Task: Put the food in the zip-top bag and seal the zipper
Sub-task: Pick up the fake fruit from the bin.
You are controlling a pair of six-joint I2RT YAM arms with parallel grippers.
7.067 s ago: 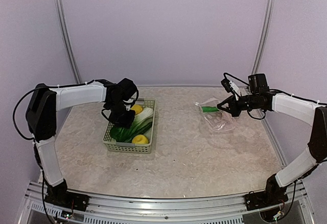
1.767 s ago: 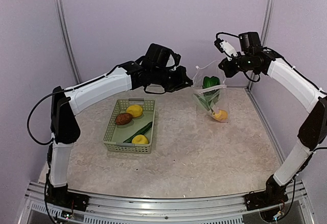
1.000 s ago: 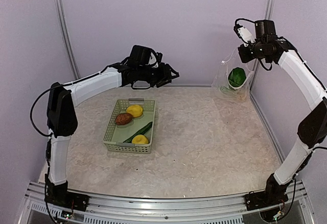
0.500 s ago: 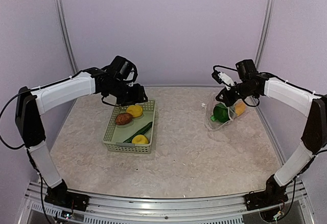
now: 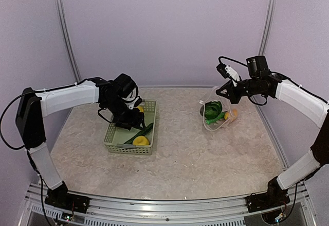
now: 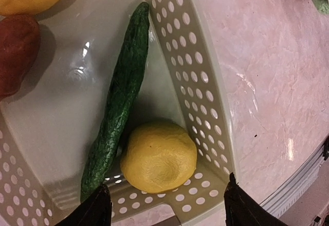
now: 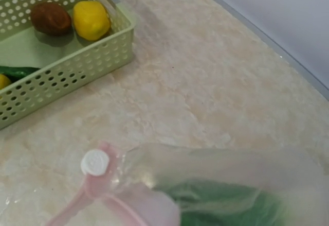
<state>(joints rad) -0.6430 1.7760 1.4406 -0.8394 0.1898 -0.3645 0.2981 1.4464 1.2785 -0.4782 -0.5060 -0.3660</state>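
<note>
clear floppy zip-top bag (image 5: 218, 117) near far-right corner of table (image 5: 180, 156), green leafy piece (image 5: 212, 108) and yellow piece (image 5: 234, 114) inside, mouth pinched in clenched right gripper (image 5: 224, 91), left gripper (image 6: 165, 205) spread wide over lemon (image 6: 158, 156) and cucumber (image 6: 121, 102) in basket (image 5: 115, 143)

Soft, even light falls from above, and the top view is sharp with faint shadows. In the left wrist view, glare spots gleam on the basket (image 6: 67, 92) floor and the table (image 6: 267, 82). The right wrist view blurs close up, where the bag (image 7: 231, 167) looks smeared, perhaps out of focus.
</note>
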